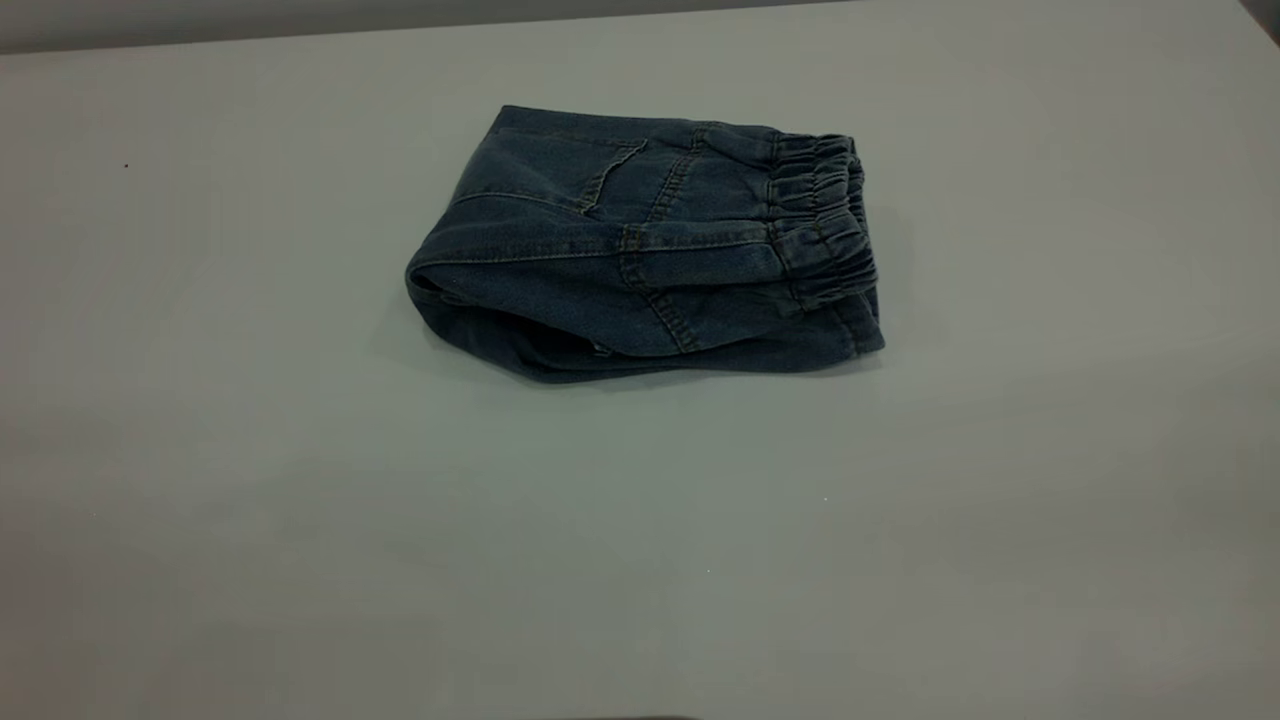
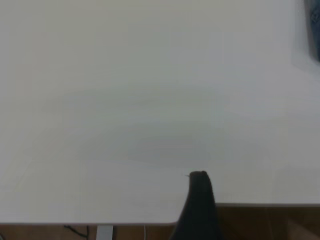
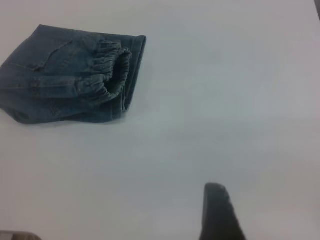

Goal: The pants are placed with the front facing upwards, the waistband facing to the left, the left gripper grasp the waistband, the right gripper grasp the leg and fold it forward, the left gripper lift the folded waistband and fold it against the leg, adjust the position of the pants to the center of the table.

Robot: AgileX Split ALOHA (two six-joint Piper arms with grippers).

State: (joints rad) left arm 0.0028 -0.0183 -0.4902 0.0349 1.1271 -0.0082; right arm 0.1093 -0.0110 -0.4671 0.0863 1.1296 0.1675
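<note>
The pants [image 1: 640, 250] lie folded into a compact blue denim bundle a little behind the middle of the table [image 1: 640, 540]. Their gathered waistband [image 1: 820, 215] is on top at the bundle's right end, and the rounded fold is at its left end. Neither gripper appears in the exterior view. The right wrist view shows the pants [image 3: 60, 80] and waistband [image 3: 112, 70] far off from my right gripper [image 3: 217, 212], which hangs over bare table. My left gripper [image 2: 200, 202] sits at the table's edge, with only a sliver of the pants [image 2: 314, 25] in its view.
White tabletop surrounds the bundle on every side. The table's far edge [image 1: 400, 30] runs along the back of the exterior view. In the left wrist view, brown floor [image 2: 270, 222] shows beyond the table's edge.
</note>
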